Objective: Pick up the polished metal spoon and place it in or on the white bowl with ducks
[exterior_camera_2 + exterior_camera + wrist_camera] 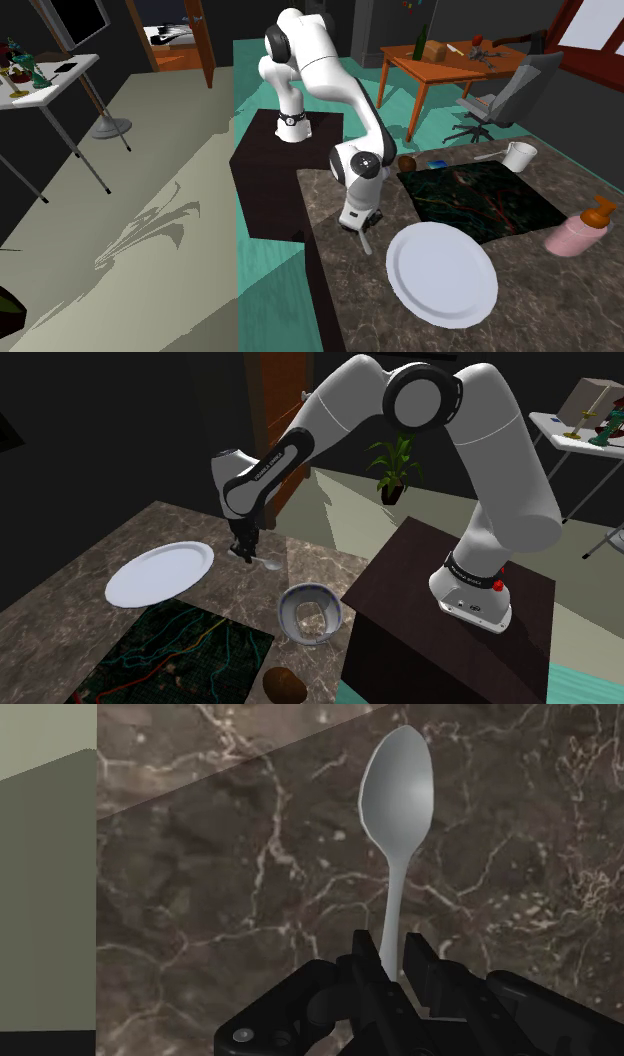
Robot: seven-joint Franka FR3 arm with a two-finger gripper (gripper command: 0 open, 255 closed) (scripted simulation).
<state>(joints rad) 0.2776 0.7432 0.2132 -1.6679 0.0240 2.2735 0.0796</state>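
Note:
A pale metal spoon [400, 794] points away from my gripper [390, 949], whose black fingers are open around its handle. In the shoulder view the gripper [243, 547] hangs low over the marble counter with the spoon [264, 563] sticking out below it, between the white plate and the bowl. The white bowl [310, 614] is standing upright near the stand, its opening facing up. In the second exterior view the spoon [366, 241] lies under the gripper [359, 222] near the counter's edge, and the bowl [519, 155] is hidden behind the arm.
A large white plate [160, 572] [441, 272] lies beside the gripper. A dark patterned mat [180, 652] [480, 200] covers the counter's middle. A brown rounded object [286, 685] rests near the bowl. A pink soap bottle [578, 230] stands beside the mat. The dark stand [450, 632] borders the counter.

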